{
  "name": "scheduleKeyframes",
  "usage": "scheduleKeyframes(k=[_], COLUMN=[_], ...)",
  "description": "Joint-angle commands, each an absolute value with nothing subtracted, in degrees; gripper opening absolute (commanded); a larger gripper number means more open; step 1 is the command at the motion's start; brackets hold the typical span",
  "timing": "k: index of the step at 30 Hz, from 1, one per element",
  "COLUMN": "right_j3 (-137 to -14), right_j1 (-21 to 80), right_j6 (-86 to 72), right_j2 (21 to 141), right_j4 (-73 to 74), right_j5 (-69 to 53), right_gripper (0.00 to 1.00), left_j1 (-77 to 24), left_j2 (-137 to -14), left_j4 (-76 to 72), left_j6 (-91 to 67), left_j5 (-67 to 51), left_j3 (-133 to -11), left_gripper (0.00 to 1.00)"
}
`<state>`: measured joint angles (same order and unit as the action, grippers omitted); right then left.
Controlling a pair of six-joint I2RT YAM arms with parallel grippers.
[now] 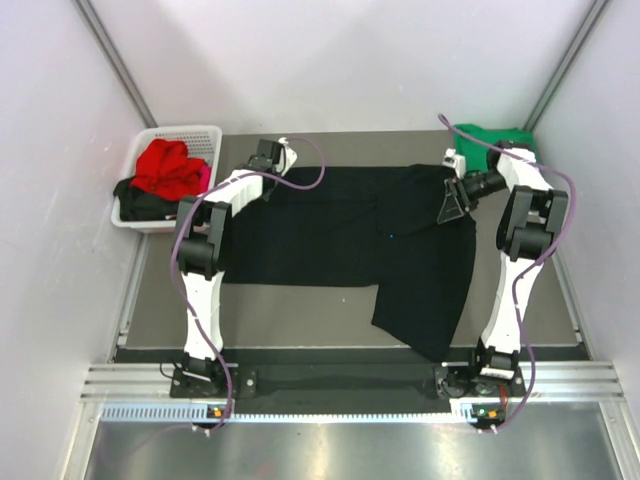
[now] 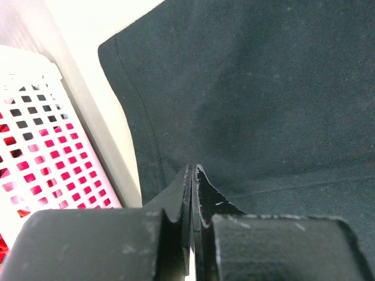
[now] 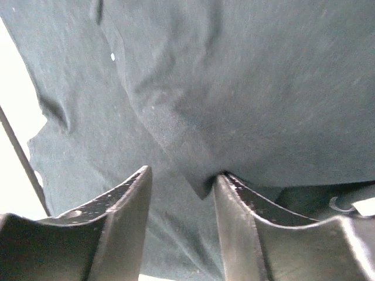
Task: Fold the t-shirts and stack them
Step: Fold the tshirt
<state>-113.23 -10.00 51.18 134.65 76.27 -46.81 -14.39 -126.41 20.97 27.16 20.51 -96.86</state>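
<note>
A large black t-shirt [image 1: 340, 230] [image 2: 263, 88] [image 3: 234, 70] lies spread across the table, one part folded down toward the near edge, with a tiny blue mark [image 1: 390, 237] near its middle. My left gripper [image 1: 268, 165] [image 2: 193, 170] is shut, its tips down at the shirt's far left hem; whether cloth is pinched does not show. At the shirt's far right my right gripper [image 1: 450, 205] [image 3: 183, 172] stands with its jaws apart. A raised fold of black cloth drapes over its right finger [image 3: 240, 199], with a corner hanging in the gap. A green t-shirt [image 1: 490, 140] lies at the far right corner.
A white lattice basket [image 1: 190, 135] [image 2: 35, 146] stands at the far left, close beside the left gripper. It holds a red t-shirt [image 1: 168, 165], a bit of pink [image 1: 205, 178] and a black one [image 1: 140, 200]. Walls close in the table on three sides.
</note>
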Motion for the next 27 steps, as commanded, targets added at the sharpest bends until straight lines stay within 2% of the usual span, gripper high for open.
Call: scheduleKeyframes(k=[1,14,21,27], right_j3=[-116.5,-114.7,-112.0,-108.5], right_j1=[-10.5,-9.8,-9.8,-10.7], right_j6=[53.3,47.8,51.6,55.1], right_j2=[130.4,120.7,121.0,123.4], right_j4=[84.5,84.5,84.5,82.6], right_j5=[-51.6,-55.6,-47.1,-40.1], right_gripper=[0.45,0.42,0.42,0.47], left_j1=[-14.4,-13.8,-13.4,-13.0], left_j2=[-125.9,-126.0,-125.7,-124.9], left_j4=[18.5,18.5,18.6,18.5], left_j6=[27.4,26.5,25.8,25.7], left_j5=[20.9,19.2,18.6,19.0], left_j3=[-97.8,-98.4,-98.0,-96.8], left_gripper=[0.0,0.0,0.0,0.0])
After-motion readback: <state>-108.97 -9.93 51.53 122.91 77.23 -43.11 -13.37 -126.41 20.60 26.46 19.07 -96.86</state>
